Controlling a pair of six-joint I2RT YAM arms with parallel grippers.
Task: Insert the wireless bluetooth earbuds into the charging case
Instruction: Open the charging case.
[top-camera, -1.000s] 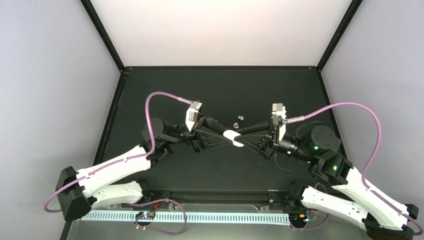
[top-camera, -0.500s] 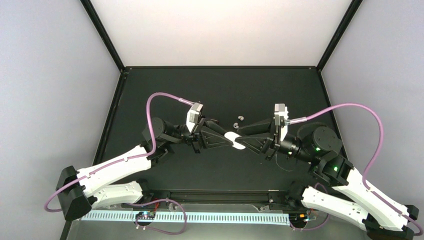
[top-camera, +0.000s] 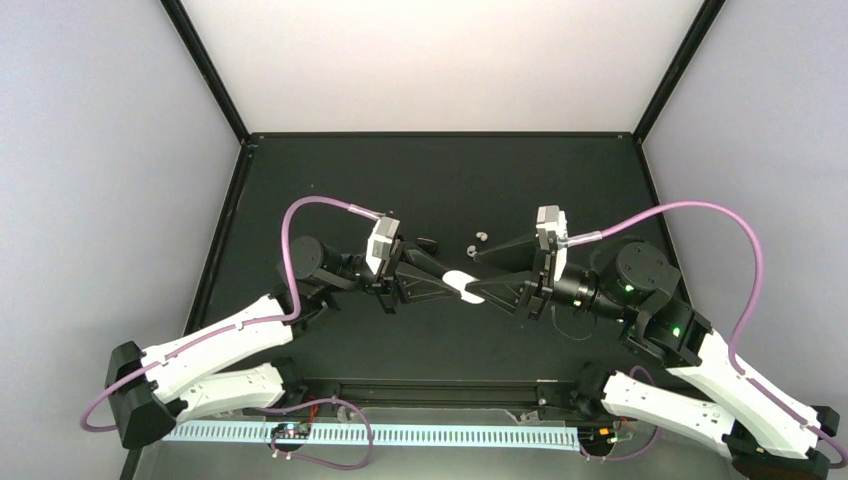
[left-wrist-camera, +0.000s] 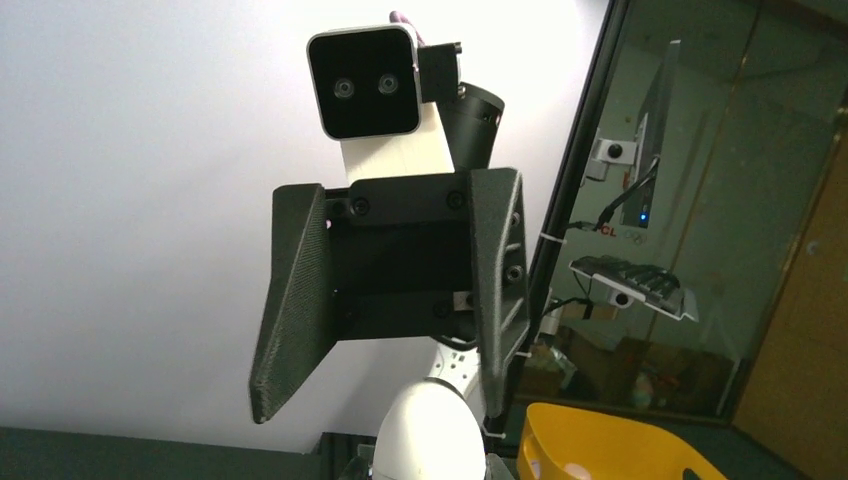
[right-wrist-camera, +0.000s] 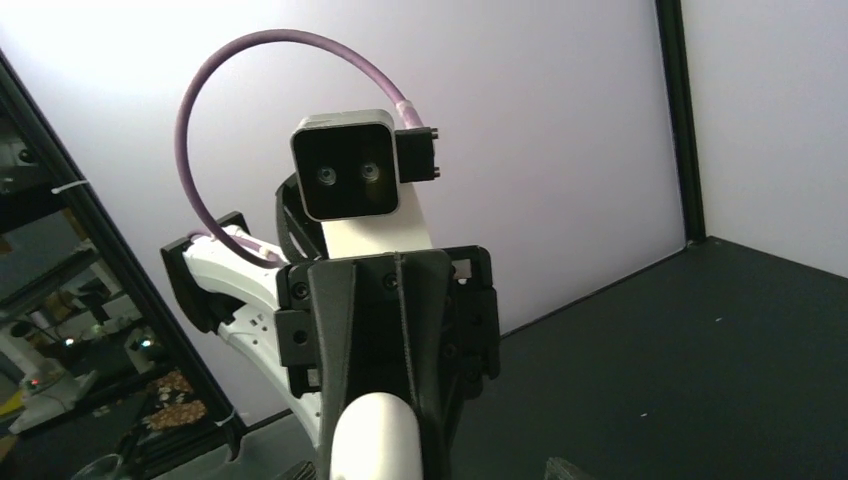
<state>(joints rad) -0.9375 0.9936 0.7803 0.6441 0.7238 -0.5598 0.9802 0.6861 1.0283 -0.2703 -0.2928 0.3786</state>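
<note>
The left pincer (top-camera: 453, 279) is closed tight on one end of the white charging case (top-camera: 466, 286) over mid-worktop (top-camera: 330, 180). The case's long axis runs arm to arm, and the right pincer (top-camera: 482, 289) stands wide at its other end. Tiny earbuds (top-camera: 478, 239) lie just beyond, nearer the right arm, with nothing in between.

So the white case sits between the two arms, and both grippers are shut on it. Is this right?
Not quite. Only the left gripper is shut on the white case. The right gripper is open, its jaws standing wide apart, as the left wrist view shows. The case does sit between the two arms.
</note>
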